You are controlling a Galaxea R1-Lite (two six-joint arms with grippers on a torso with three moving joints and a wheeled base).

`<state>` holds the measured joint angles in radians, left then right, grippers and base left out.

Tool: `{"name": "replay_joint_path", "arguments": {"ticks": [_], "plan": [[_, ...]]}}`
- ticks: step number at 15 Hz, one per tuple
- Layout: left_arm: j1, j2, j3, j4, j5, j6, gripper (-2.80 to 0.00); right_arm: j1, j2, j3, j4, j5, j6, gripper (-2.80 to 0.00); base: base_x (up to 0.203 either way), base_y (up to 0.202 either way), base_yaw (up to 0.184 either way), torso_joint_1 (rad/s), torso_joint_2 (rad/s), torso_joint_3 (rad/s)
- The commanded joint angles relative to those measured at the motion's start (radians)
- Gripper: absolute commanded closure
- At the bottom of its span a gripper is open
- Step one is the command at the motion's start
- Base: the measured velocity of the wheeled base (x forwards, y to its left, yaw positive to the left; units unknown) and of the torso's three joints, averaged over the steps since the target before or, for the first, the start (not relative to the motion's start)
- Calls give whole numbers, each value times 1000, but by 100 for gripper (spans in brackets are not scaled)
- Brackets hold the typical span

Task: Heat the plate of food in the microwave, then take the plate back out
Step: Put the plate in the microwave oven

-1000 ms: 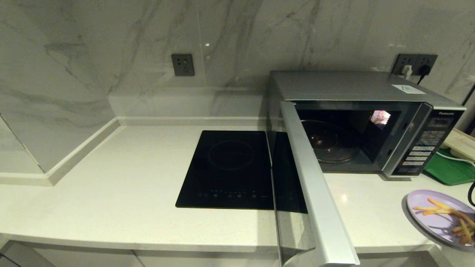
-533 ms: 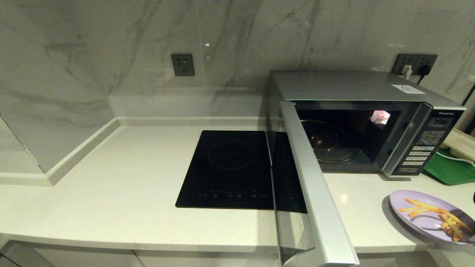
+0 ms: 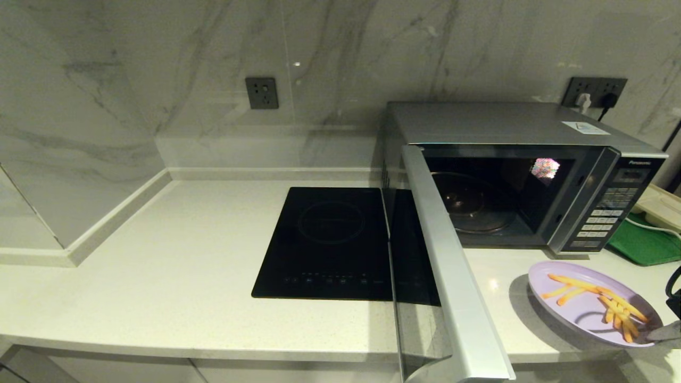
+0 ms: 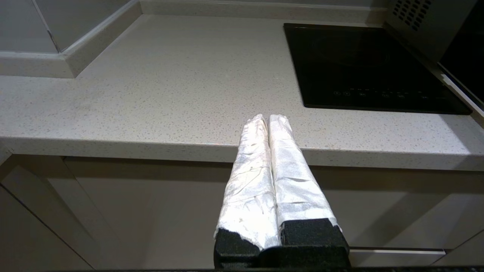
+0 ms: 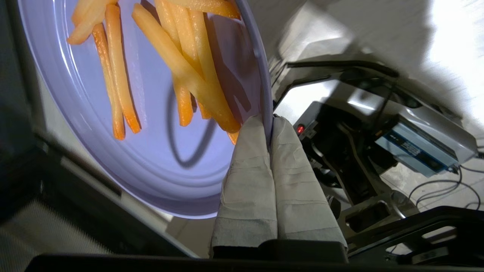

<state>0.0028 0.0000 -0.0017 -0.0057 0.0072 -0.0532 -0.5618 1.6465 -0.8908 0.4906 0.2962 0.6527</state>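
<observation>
The lilac plate of food (image 3: 585, 311) with orange fries hangs above the counter's front right, in front of the microwave (image 3: 511, 170). The microwave door (image 3: 452, 276) stands swung wide open toward me, showing the dark cavity and glass turntable (image 3: 471, 205). My right gripper (image 3: 662, 334) is shut on the plate's near right rim; in the right wrist view its wrapped fingers (image 5: 245, 166) pinch the rim of the plate (image 5: 159, 158) at the gripper (image 5: 269, 122). My left gripper (image 4: 269, 119) is shut and empty, parked low in front of the counter edge.
A black induction cooktop (image 3: 330, 242) lies left of the open door. A green tray (image 3: 646, 242) sits right of the microwave under a white cable. Wall sockets (image 3: 262, 93) are behind. The counter (image 3: 175, 266) stretches left to a corner wall.
The plate, held by my right gripper, has moved left along the counter front toward the open microwave. The left arm has not moved.
</observation>
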Motion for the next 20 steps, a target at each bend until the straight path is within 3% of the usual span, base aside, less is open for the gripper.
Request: {"name": "replay_joint_path", "arguments": {"ticks": [1, 7, 10, 16, 20], "plan": [[0, 0, 0, 0, 0, 0, 0, 78, -79, 20, 3, 21, 3, 0, 0, 0, 0, 0, 0, 0], [0, 0, 0, 0, 0, 0, 0, 280, -91, -47, 2, 3, 115, 0, 0, 0, 0, 0, 0, 0], [0, 0, 0, 0, 0, 0, 0, 381, -51, -125, 1, -78, 236, 0, 0, 0, 0, 0, 0, 0], [0, 0, 0, 0, 0, 0, 0, 547, 72, -295, 0, -220, 402, 0, 0, 0, 0, 0, 0, 0], [0, 0, 0, 0, 0, 0, 0, 617, 163, -389, 0, -245, 485, 0, 0, 0, 0, 0, 0, 0]]}}
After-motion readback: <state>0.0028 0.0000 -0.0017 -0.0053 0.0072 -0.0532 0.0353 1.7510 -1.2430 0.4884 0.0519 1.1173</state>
